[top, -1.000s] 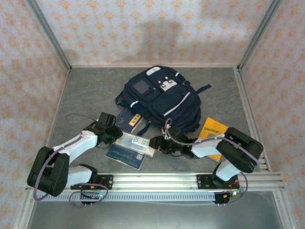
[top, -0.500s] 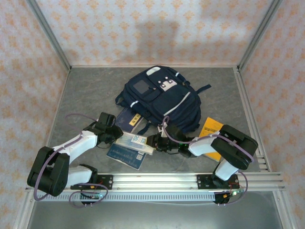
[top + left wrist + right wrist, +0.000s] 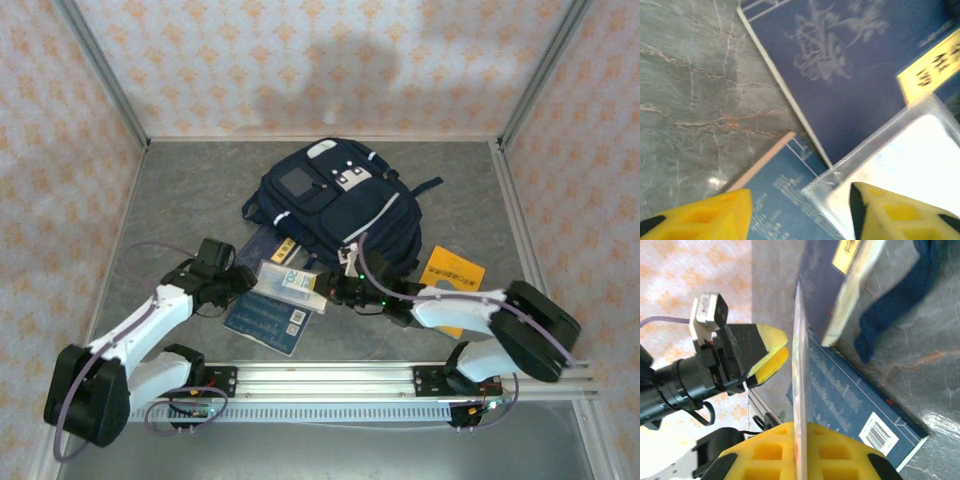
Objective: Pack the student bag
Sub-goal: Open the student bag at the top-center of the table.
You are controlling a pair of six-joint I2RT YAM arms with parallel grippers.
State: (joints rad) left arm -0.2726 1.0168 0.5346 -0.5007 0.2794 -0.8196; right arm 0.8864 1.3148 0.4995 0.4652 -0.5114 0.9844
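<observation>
Student bag (image 3: 335, 205) just beyond right claw (image 3: 328, 290), pinching clear packet (image 3: 288, 283), left claw (image 3: 240, 283) parted

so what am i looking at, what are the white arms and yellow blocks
Two robot arms are bolted at the table's near edge. The wide picture looks down from above and behind them; the close-ups come from cameras on their wrists, and the yellow blocks are their fingers. On the table lie the student bag, a blue book, a dark book by the bag, and a yellow book. The right gripper is shut on a clear flat packet; the left gripper stands open at its other end.
</observation>
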